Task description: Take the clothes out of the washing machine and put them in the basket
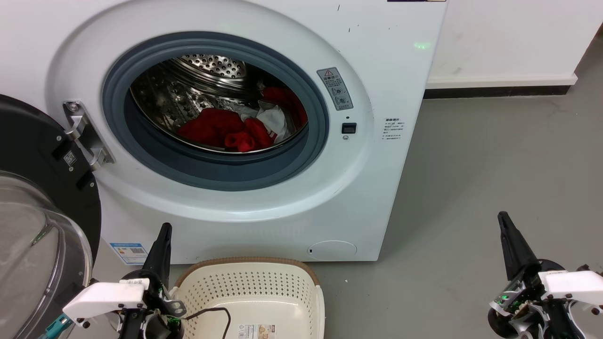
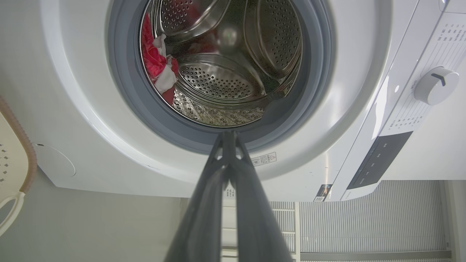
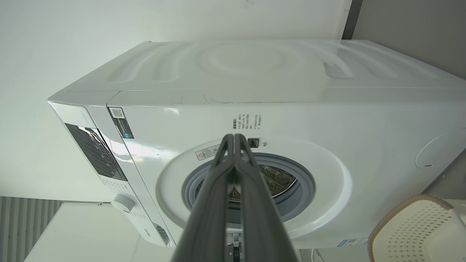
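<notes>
The floor is smooth grey, faintly scuffed, and runs back to a white wall. Along the foot of that wall sits a white skirting, with a dark strip under it where it meets the floor. The left wrist view shows a pale grey ribbed panel, its fine ridges parallel, and a white bar just beside it.

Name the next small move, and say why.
Probably raise the left gripper toward the open porthole of the washing machine: the clothes lie in the drum, the basket shows no garments, and that gripper, shut and empty, points up just below the opening.
</notes>
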`<state>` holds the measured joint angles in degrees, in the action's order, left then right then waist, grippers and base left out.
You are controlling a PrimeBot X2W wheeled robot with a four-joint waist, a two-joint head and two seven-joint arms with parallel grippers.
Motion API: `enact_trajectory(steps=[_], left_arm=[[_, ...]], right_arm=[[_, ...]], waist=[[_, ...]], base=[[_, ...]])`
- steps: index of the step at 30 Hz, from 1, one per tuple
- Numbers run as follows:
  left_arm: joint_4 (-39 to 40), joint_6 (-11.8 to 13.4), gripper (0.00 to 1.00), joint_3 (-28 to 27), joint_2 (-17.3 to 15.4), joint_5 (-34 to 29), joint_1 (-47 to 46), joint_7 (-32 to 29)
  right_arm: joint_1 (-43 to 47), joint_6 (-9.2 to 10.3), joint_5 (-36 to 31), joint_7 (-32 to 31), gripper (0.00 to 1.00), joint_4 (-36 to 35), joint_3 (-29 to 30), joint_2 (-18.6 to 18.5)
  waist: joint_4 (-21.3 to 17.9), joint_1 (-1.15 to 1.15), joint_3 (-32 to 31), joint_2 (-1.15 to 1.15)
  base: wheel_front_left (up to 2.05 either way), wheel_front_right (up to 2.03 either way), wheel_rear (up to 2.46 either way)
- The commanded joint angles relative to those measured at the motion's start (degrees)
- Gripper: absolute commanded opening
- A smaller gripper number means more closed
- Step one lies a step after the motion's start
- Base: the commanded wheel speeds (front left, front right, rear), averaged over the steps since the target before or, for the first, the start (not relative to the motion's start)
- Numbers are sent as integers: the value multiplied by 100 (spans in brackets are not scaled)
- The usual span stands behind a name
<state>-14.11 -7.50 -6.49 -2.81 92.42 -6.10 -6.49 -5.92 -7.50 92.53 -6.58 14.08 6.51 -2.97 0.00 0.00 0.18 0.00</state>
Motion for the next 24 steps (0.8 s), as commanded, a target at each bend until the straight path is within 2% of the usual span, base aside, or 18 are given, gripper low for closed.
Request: enact_trajectory(steps=[1,24], left_arm=[[2,-15,0,-10,-15,-3,-41,-25],[3,-15,0,-10,-15,-3,-41,-25]], right_arm=[[-74,2,-27,0,0,6,-2,14],[-74,2,-27,0,0,6,-2,14]], waist=[[0,0,0,0],[0,0,0,0]], base=[[0,0,0],[0,0,0]])
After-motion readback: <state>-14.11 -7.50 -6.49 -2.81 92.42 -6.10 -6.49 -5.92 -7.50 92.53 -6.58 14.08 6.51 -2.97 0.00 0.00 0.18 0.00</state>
